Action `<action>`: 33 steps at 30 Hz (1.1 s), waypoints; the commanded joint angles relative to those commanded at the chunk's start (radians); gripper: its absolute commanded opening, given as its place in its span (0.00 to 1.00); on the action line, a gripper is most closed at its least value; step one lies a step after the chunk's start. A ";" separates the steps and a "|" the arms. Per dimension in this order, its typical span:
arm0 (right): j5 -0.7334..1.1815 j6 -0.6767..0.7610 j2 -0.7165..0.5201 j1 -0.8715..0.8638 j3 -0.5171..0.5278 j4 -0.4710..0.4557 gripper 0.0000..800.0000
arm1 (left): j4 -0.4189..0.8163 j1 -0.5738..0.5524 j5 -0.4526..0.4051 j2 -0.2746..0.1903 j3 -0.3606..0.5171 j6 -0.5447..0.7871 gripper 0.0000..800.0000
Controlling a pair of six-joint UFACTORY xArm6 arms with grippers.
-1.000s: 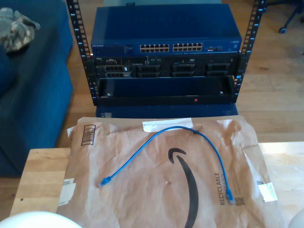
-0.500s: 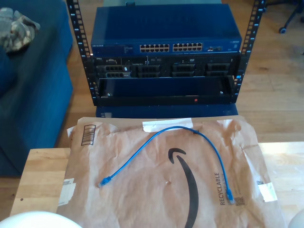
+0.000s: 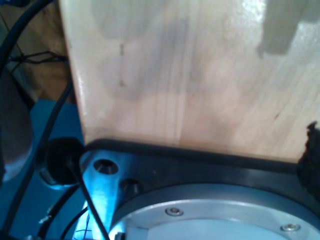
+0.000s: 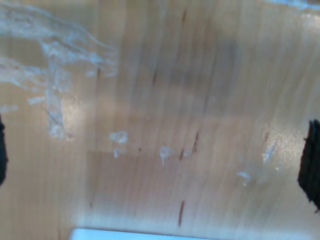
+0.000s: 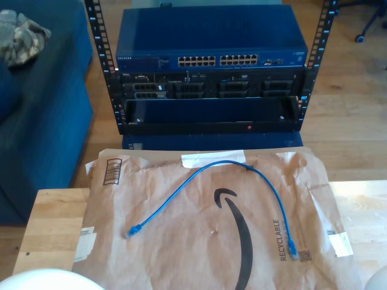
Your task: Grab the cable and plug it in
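The cable [image 5: 225, 162], thin and bright blue, lies in an arch on a brown paper mailer [image 5: 199, 241] in the exterior view. One plug [image 5: 131, 232] rests toward that view's left, the other plug [image 5: 292, 248] toward its right. My second gripper [image 4: 156, 157] hangs over bare wood with its dark fingertips [image 4: 311, 165] far apart and nothing between them. My first gripper [image 3: 160, 160] looks down at the wooden table edge and an arm base [image 3: 210, 210]; one dark fingertip [image 3: 313, 155] shows at the picture's rim. Neither touches the cable.
Beyond the table stands a rack with a blue network switch [image 5: 211, 36], its port row [image 5: 217, 60] facing the table, and servers [image 5: 211, 87] below. A blue sofa [image 5: 36, 121] is at the exterior view's left. White arm parts [image 5: 42, 281] show at the lower corners.
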 joint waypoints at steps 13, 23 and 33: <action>0.261 0.207 -0.060 0.143 -0.199 -0.005 1.00 | -0.069 -0.112 0.336 0.000 -0.265 -0.041 1.00; 0.244 0.531 0.014 0.473 -0.339 0.003 0.99 | -0.071 -0.408 0.348 0.006 -0.341 -0.354 1.00; 0.313 0.902 0.097 0.956 -0.537 0.005 0.99 | -0.072 -0.588 0.348 0.009 -0.354 -0.448 1.00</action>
